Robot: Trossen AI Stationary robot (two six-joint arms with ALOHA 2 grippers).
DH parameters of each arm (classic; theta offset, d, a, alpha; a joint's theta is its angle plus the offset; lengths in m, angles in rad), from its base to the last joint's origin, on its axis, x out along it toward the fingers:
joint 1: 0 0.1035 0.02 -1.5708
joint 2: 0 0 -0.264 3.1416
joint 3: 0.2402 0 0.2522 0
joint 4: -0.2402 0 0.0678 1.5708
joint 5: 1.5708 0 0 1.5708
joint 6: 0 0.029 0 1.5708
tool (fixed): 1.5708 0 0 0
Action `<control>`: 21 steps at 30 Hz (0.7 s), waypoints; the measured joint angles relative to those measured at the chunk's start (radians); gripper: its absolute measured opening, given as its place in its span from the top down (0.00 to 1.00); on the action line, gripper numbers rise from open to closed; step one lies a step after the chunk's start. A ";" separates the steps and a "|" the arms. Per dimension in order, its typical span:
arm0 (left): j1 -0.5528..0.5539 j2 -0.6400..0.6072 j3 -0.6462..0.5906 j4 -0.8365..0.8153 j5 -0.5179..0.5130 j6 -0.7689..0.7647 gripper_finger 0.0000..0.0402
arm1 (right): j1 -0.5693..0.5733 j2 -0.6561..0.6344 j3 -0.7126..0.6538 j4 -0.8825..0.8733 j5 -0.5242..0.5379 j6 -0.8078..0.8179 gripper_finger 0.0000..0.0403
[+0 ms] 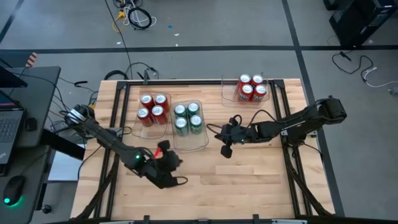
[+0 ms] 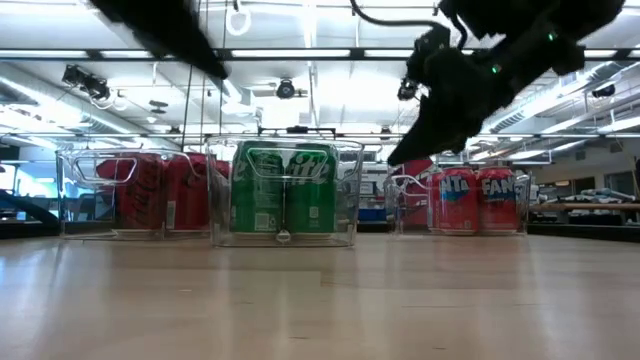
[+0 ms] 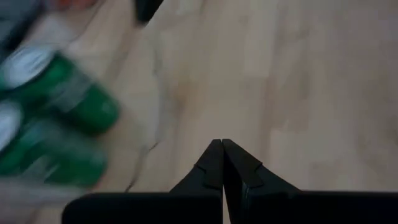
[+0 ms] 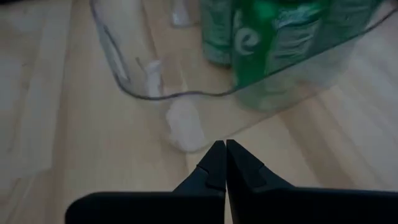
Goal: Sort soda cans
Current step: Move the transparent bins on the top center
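My left gripper [image 1: 169, 151] hangs well above the near tabletop [image 1: 249, 186], arm bent, fingers pressed together, holding nothing. My right gripper [image 1: 225, 151] reaches in just right of the green cans [image 1: 187, 118], likewise closed and empty. Red cans [image 1: 153, 107] sit left of those, and more red cans [image 1: 252, 88] at far right.

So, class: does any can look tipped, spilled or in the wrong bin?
Nothing stands out. Red cans and green cans stand upright in separate bins, with more red cans in a third. Both grippers are shut and empty.
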 joint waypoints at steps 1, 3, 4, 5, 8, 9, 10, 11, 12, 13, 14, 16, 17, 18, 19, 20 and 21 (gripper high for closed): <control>0.001 0.007 0.000 0.044 0.016 0.030 1.00 | 0.000 0.018 -0.006 0.026 -0.015 0.004 1.00; 0.010 0.031 -0.002 0.092 0.027 0.072 1.00 | 0.000 0.063 -0.007 0.098 -0.046 0.004 1.00; 0.018 0.046 -0.004 0.092 0.029 0.084 1.00 | 0.000 0.091 -0.009 0.129 -0.053 -0.003 1.00; 0.029 0.059 -0.005 0.077 0.029 0.085 1.00 | -0.001 0.118 -0.009 0.172 -0.071 -0.009 1.00; 0.067 0.100 -0.006 0.057 0.027 0.087 1.00 | -0.014 0.190 -0.009 0.293 -0.107 -0.010 1.00; 0.076 0.110 -0.007 0.054 0.027 0.094 1.00 | -0.020 0.209 -0.009 0.323 -0.116 -0.011 1.00; 0.086 0.119 -0.007 0.055 0.027 0.108 1.00 | -0.027 0.227 -0.005 0.348 -0.125 -0.011 1.00; 0.092 0.128 -0.007 0.072 0.028 0.120 1.00 | -0.034 0.242 -0.003 0.368 -0.130 -0.011 1.00; 0.100 0.134 -0.007 0.080 0.029 0.136 1.00 | -0.041 0.254 -0.003 0.382 -0.138 -0.011 1.00; 0.107 0.137 -0.007 0.081 0.029 0.143 1.00 | -0.047 0.263 -0.004 0.400 -0.154 -0.012 1.00; 0.115 0.139 -0.007 0.085 0.030 0.152 1.00 | -0.052 0.271 -0.004 0.418 -0.157 -0.011 1.00; 0.133 0.143 -0.013 0.124 0.031 0.166 1.00 | -0.059 0.274 -0.004 0.423 -0.165 -0.013 1.00; 0.141 0.144 -0.023 0.161 0.032 0.177 1.00 | -0.063 0.274 -0.004 0.429 -0.170 -0.014 1.00; 0.149 0.144 -0.036 0.184 0.035 0.190 1.00 | -0.066 0.273 -0.004 0.434 -0.175 -0.022 1.00; 0.159 0.145 -0.051 0.209 0.047 0.200 1.00 | -0.069 0.273 -0.004 0.441 -0.179 -0.034 1.00; 0.168 0.146 -0.066 0.245 0.060 0.213 1.00 | -0.071 0.273 -0.004 0.448 -0.183 -0.040 1.00; 0.179 0.146 -0.081 0.282 0.080 0.214 1.00 | -0.074 0.273 -0.003 0.453 -0.187 -0.047 1.00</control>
